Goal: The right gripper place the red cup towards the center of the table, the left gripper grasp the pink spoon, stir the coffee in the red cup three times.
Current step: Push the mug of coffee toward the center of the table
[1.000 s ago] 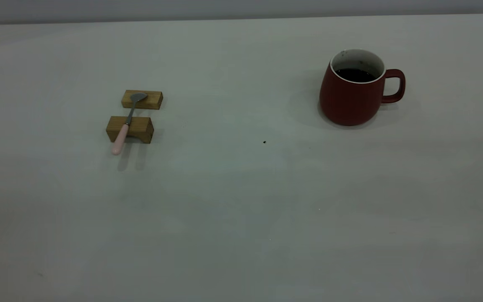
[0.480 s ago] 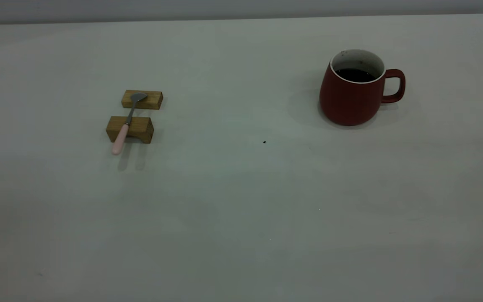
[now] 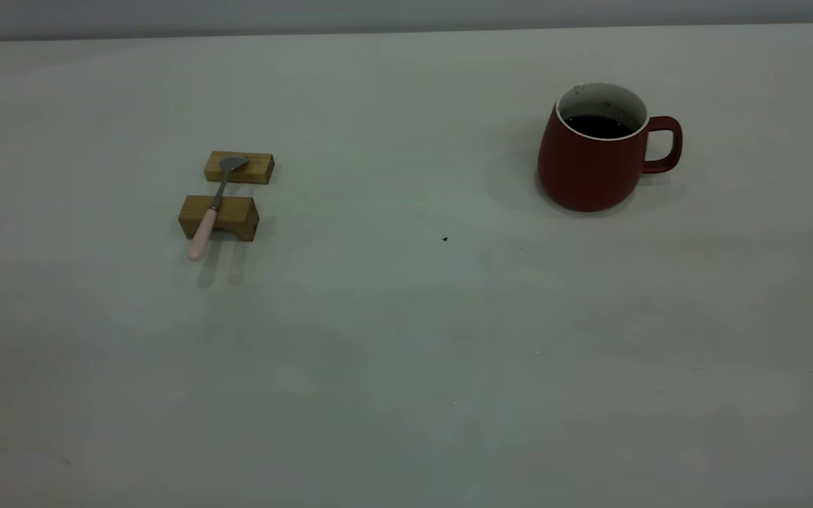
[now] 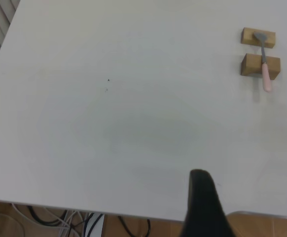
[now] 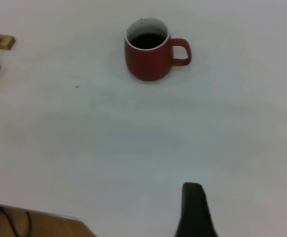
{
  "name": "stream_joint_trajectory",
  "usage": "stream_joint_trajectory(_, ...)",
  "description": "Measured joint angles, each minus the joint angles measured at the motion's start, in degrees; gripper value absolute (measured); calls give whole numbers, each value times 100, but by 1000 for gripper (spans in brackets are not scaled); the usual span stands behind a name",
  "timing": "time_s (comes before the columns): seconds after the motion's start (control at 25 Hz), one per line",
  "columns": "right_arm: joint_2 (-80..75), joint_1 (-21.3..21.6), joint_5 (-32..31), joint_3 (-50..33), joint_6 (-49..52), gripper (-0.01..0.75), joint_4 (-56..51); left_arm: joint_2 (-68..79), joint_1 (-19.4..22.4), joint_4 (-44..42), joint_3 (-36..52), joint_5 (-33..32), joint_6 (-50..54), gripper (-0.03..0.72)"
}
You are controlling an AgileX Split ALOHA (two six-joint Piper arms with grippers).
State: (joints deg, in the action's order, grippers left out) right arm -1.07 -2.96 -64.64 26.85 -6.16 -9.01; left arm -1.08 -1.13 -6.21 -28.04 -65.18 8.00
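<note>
The red cup stands upright at the far right of the table, its handle pointing right, with dark coffee inside. In the right wrist view the red cup is far ahead of my right gripper, which hangs over the table's near side. The pink spoon lies across two wooden blocks at the left, pink handle toward the front. In the left wrist view the pink spoon is far from my left gripper, which is near the table's edge. Neither gripper appears in the exterior view.
Two tan wooden blocks carry the spoon. A tiny dark speck marks the table's middle. Cables hang below the table's edge in the left wrist view.
</note>
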Motion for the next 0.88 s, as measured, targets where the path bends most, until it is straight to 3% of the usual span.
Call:
stream_joint_trajectory(0.16, -228, 0, 196, 50, -6, 584, -235, 0, 0, 0, 0, 0, 0, 548)
stream_joint_trajectory(0.44, -2419, 0, 1615, 248, -731, 593, -482, 0, 0, 0, 0, 0, 0, 548)
stream_joint_trajectory(0.64, -4597, 0, 2862, 575, -2488, 594, -1287, 0, 0, 0, 0, 0, 0, 548)
stream_joint_trajectory(0.88, -7389, 0, 3321, 1658, -5081, 592, -2510, 0, 0, 0, 0, 0, -5, 548)
